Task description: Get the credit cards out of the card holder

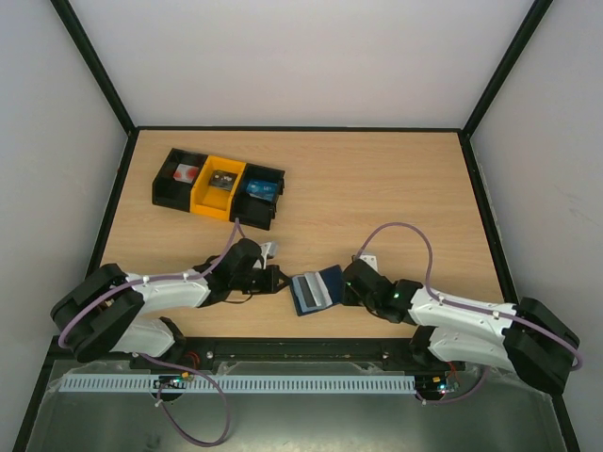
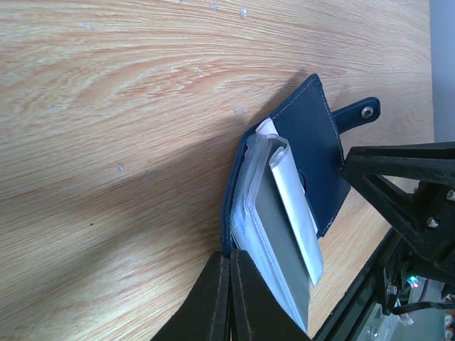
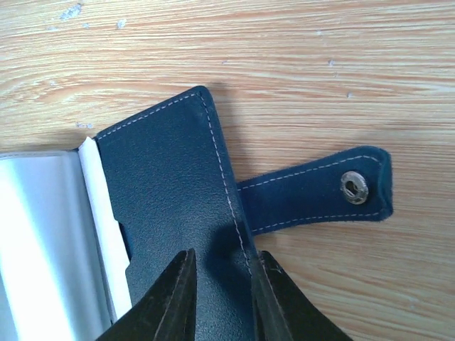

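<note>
The card holder (image 1: 316, 290) lies open on the table between my two grippers, dark blue with a snap strap (image 3: 320, 195). In the left wrist view (image 2: 313, 135) it shows clear sleeves and a pale card (image 2: 295, 206) sticking out of a pocket. The same white card edge (image 3: 103, 213) shows in the right wrist view. My left gripper (image 1: 283, 282) (image 2: 231, 256) is shut, its tips pinching the holder's left cover edge. My right gripper (image 1: 345, 282) (image 3: 222, 259) is slightly open, its fingers over the right flap (image 3: 170, 185) by the stitched edge.
A row of bins stands at the back left: a black one (image 1: 179, 175) with a red-and-white item, a yellow one (image 1: 219, 184) and a black one (image 1: 259, 193) holding something blue. The table's black front rail runs just in front of the arms.
</note>
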